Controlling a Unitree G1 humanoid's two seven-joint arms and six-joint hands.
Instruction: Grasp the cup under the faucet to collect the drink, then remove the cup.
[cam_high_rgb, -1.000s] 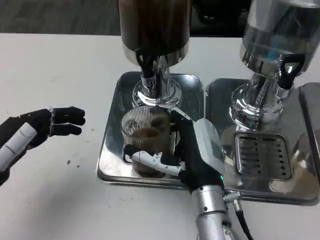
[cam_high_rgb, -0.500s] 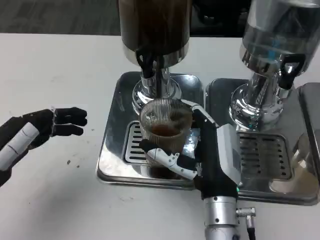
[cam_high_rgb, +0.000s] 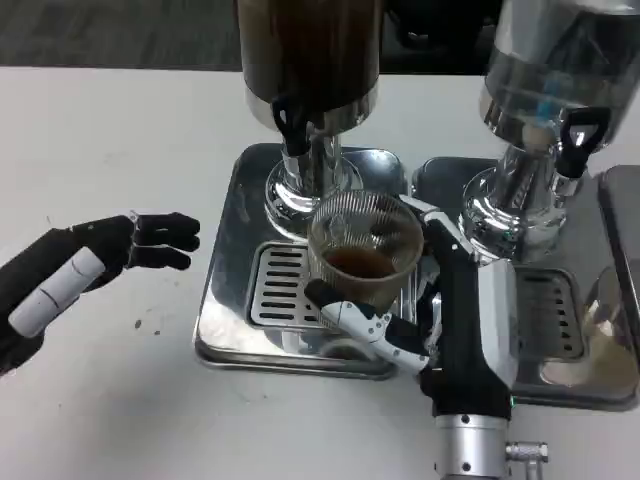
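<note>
Above the right edge of the left drip tray (cam_high_rgb: 228, 300), the cup (cam_high_rgb: 364, 250) was held clear of the slotted grate (cam_high_rgb: 283, 287) by the right hand (cam_high_rgb: 440, 310). The fingers (cam_high_rgb: 375, 328) of that hand wrapped the ribbed, transparent wall of the cup from the front and from the right side, so the hand was closed around it. The cup stood upright and contained a shallow layer of brown drink. It lay to the right of and below the black faucet (cam_high_rgb: 288, 122) of the dark dispenser (cam_high_rgb: 310, 55), not directly beneath it.

The dark dispenser stood on a chrome pedestal (cam_high_rgb: 300, 190) at the rear of the left drip tray. A second dispenser (cam_high_rgb: 560, 70), with a clear tank and its own black tap (cam_high_rgb: 575, 140), stood on the right drip tray (cam_high_rgb: 580, 385), just beside the first tray. The silver right forearm (cam_high_rgb: 470, 455) rose from the lower edge of the head view, in front of the right tray.

The left hand (cam_high_rgb: 90, 265) hovered over the white table (cam_high_rgb: 100, 130) to the left of the left drip tray, well apart from the cup. It held nothing; its dark fingers (cam_high_rgb: 165, 240) extended loosely toward the tray with small gaps between them, and none touched the tray. The hand did not rest on the table surface but hung above it.
</note>
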